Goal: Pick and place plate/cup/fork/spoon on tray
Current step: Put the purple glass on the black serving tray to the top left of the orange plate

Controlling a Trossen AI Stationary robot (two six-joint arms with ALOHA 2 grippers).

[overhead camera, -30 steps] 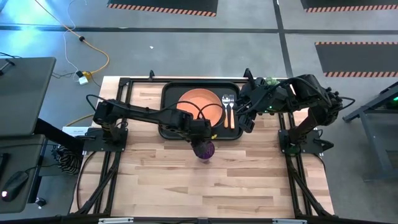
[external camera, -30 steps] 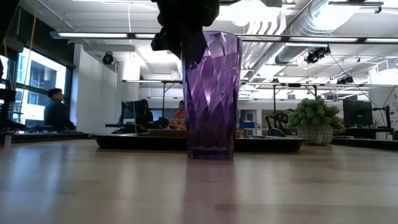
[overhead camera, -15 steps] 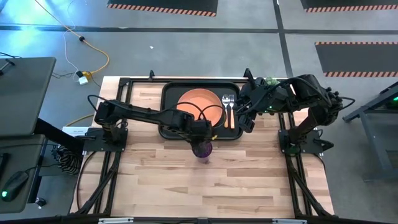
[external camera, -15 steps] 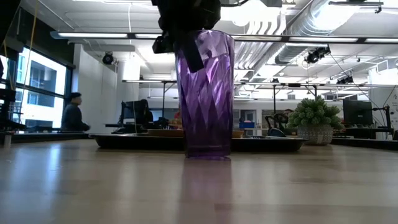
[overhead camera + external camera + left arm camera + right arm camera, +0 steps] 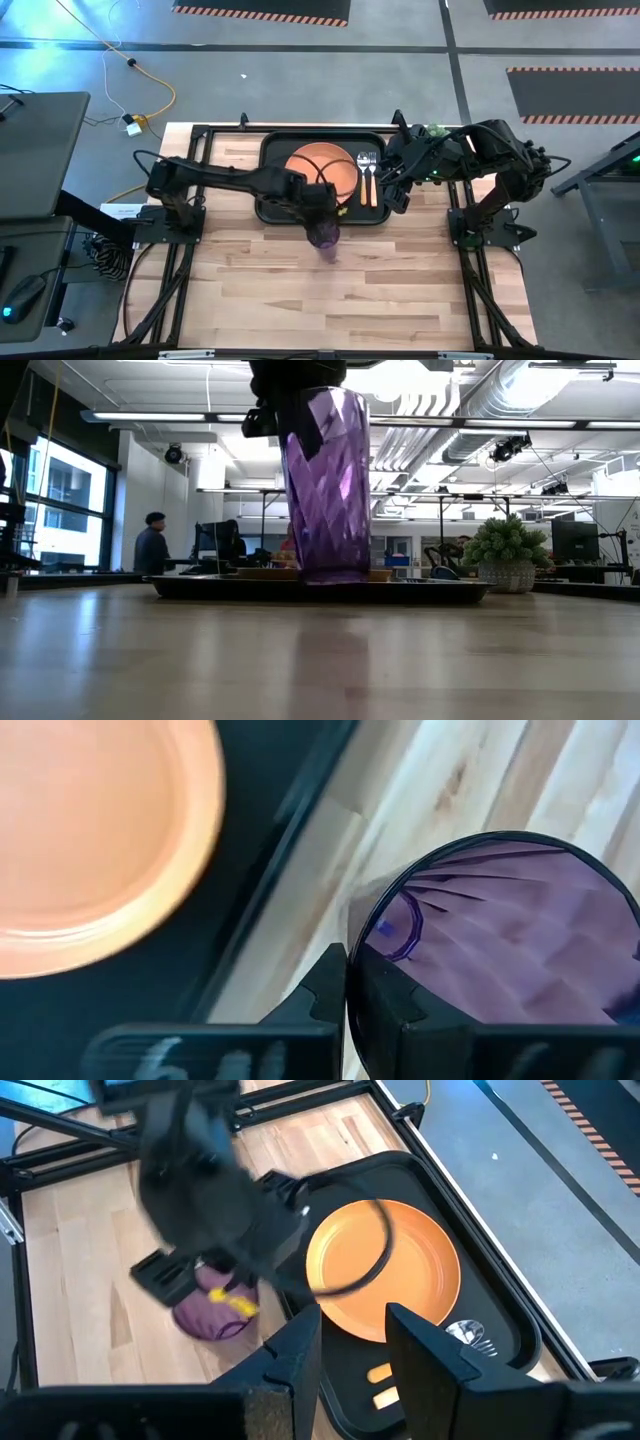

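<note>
Just off the tray's near rim | left tool pinched the cup's lip, cup hanging clear of the tabletop | right tool open, waiting beside the tray | risk: one-sided pinch slipping, or cup base clipping the rim.

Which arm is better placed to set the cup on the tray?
Left. Its pincer already grips the cup at the rim, lifted off the table beside the tray. The right pincer holds nothing.
</note>
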